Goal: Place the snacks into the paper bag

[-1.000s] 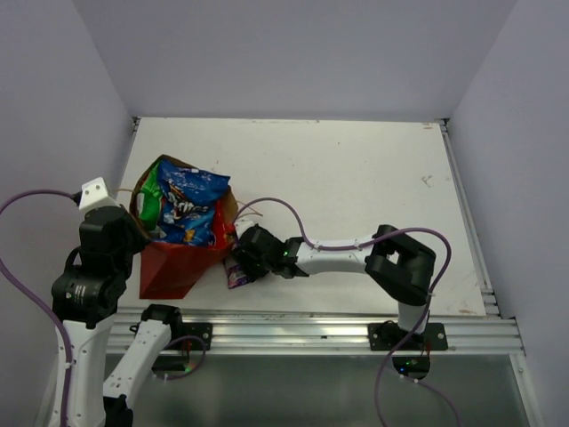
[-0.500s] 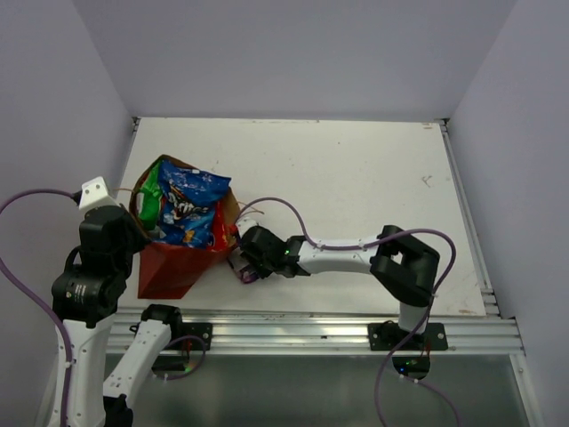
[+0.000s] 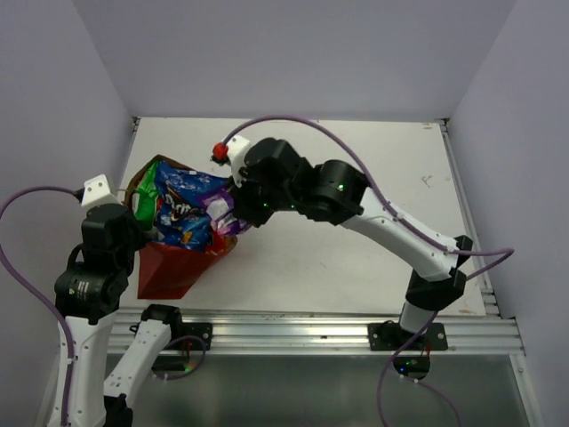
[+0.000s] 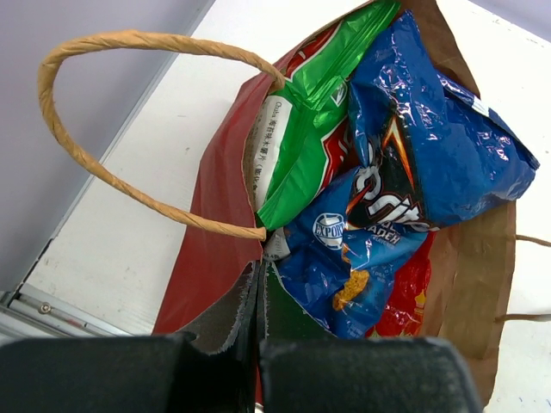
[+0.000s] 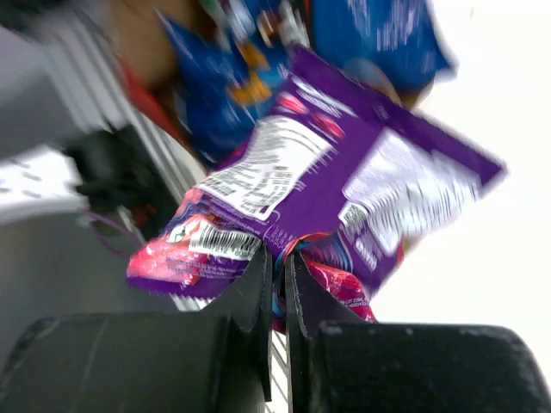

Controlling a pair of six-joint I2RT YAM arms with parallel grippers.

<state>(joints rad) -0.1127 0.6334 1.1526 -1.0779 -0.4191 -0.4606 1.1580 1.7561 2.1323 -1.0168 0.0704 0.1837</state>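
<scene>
The reddish-brown paper bag [image 3: 173, 269] stands open at the table's near left. Inside it are the blue Doritos bag [image 3: 182, 209], the green-white chip bag [image 3: 144, 201] and the red snack-mix bag [image 4: 405, 297]. My left gripper [image 3: 142, 237] is shut on the bag's near rim; the left wrist view shows its closed jaws [image 4: 258, 301] pinching the paper bag [image 4: 215, 249]. My right gripper [image 3: 234, 207] is shut on the small purple packet [image 3: 217, 212] and holds it in the air over the bag's right edge. In the right wrist view the purple packet [image 5: 344, 185] hangs from the gripper [image 5: 277, 267].
The bag's string handle [image 4: 103, 163] loops out to the left toward the side wall. The aluminium rail [image 3: 311, 325] runs along the table's near edge. The white table [image 3: 356, 178] stretches right of the bag. The right arm [image 3: 400, 231] arches across it.
The right gripper lifted the purple packet off the table beside the bag and carried it up and back over the bag's right edge. The left gripper kept its hold on the rim.
</scene>
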